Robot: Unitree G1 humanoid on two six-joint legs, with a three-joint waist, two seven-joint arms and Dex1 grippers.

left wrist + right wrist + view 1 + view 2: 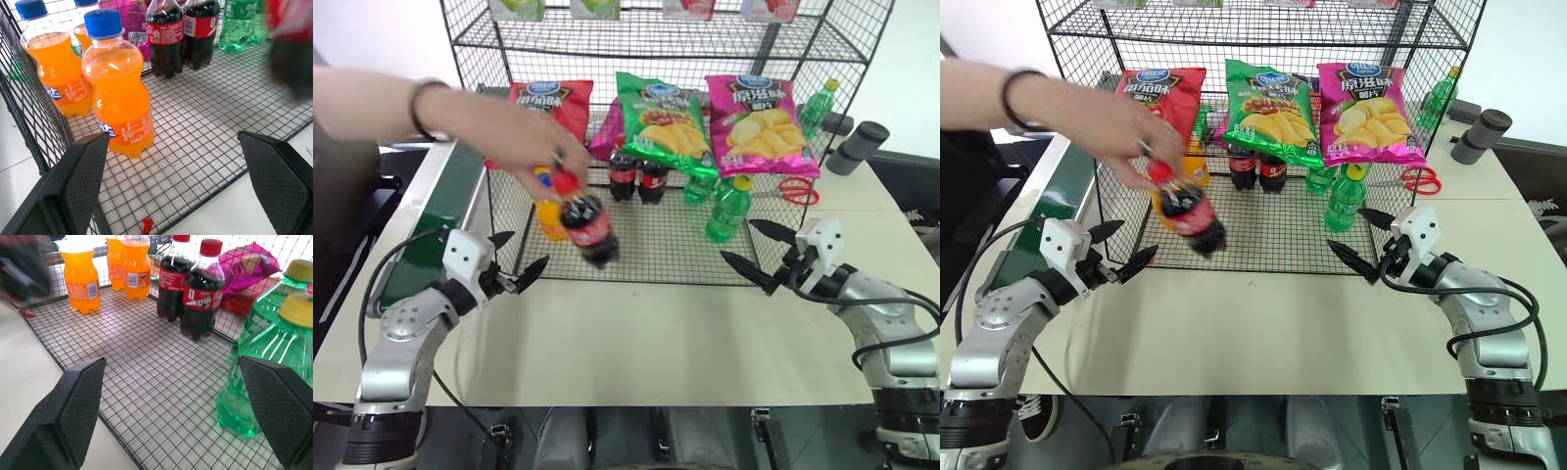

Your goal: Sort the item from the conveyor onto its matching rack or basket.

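A person's hand (519, 142) holds the item, a small cola bottle (589, 227) with a red cap, tilted over the front left of the rack's bottom tier (675, 250); it is blurred. The black wire rack rises in tiers behind. The conveyor (450, 196), a dark green belt, runs along the table's left side. My left gripper (530, 247) is open at the rack's front left corner, just left of the bottle and apart from it. My right gripper (736, 240) is open at the front right of the tier, with nothing between its fingers.
On the bottom tier stand two cola bottles (195, 289), orange-drink bottles (120, 88) and green bottles (264, 362), with three chip bags (656, 117) above them. Red scissors (793, 191) and a dark cylinder (857, 147) lie right of the rack.
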